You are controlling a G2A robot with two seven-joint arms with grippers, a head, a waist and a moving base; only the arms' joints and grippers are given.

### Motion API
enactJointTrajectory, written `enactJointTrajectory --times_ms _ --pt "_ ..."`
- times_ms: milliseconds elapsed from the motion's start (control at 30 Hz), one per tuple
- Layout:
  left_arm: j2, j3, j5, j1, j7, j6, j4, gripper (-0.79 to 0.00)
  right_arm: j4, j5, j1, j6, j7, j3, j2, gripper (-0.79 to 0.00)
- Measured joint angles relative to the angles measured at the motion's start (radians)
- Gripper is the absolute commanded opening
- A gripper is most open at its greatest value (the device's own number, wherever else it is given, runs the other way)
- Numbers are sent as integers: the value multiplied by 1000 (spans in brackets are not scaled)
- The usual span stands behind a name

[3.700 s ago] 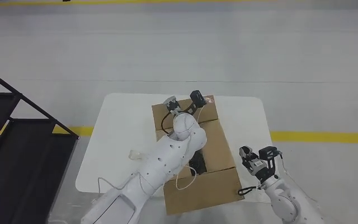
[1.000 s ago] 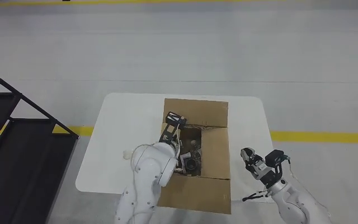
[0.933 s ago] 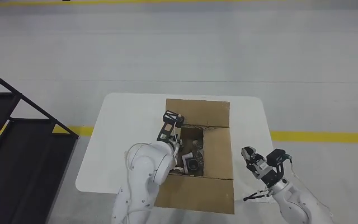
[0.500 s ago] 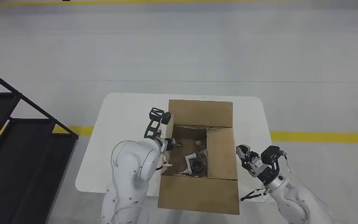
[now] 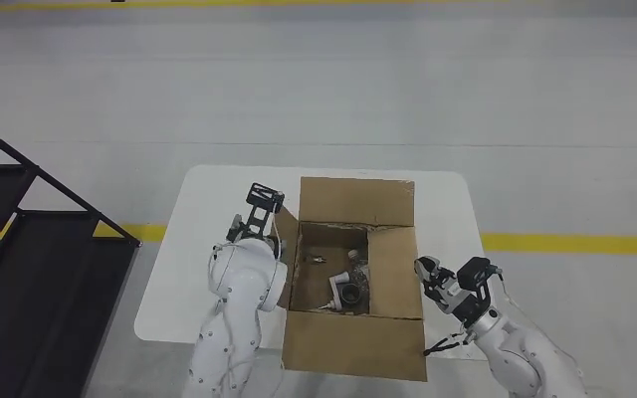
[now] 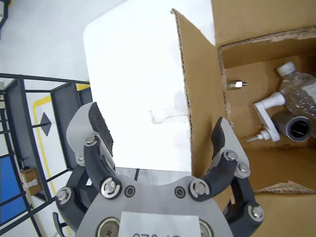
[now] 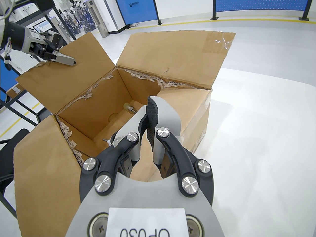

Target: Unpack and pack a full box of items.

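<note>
The box point(image 5: 353, 346) sits mid-worktop point(image 5: 214, 254) with its flaps open, so this looks like the end of the opening step, and unpacking seems not yet begun. The left end effector point(image 6: 158, 119) hangs with fingers wide apart, straddling the upright left flap point(image 6: 197, 75) without gripping it. The right end effector point(image 7: 150, 114) has its fingers drawn together just over the right flap point(image 7: 187, 104). Inside lie a bottle point(image 6: 297, 87), a white bracket point(image 6: 267, 114), a dark tube point(image 6: 297, 125) and a small fitting point(image 6: 235, 84). Next, one arm probably has to clear its flap and reach down — the upright flap and deep walls crowd that path. A black rack point(image 5: 50, 269) stands beside the worktop.
</note>
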Motion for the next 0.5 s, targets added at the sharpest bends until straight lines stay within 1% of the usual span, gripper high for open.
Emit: enactJointTrajectory --times_ms 67,267,400,500 --pt "4 9 93 2 32 1 37 0 -2 1 -1 2 -1 1 0 -785" --pt "7 22 233 5 84 21 138 0 -2 4 -3 3 -7 5 0 -785" --pt "7 34 290 6 105 17 186 0 -1 8 -5 1 -9 11 0 -785" --pt "5 41 315 6 115 19 202 0 -3 11 -9 2 -12 17 0 -785"
